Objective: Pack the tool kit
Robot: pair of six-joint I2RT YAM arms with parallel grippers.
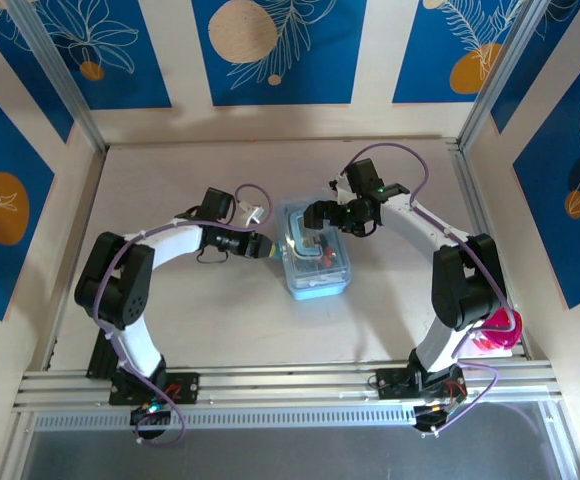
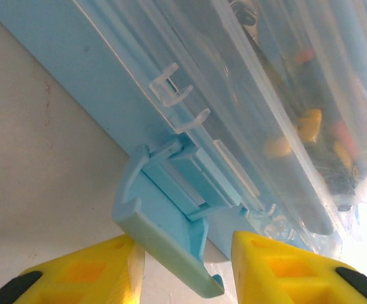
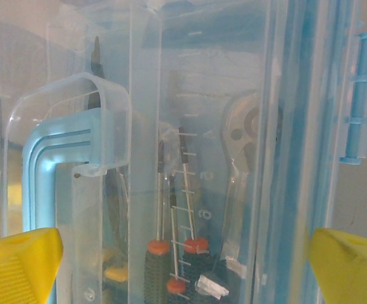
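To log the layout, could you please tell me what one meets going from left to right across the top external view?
left arm's black joint → left gripper → tool case → right arm's black joint → pink object

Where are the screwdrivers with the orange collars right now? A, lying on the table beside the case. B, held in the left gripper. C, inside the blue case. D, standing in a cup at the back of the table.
C: the right wrist view shows the screwdrivers lying inside the case, seen through its clear lid.
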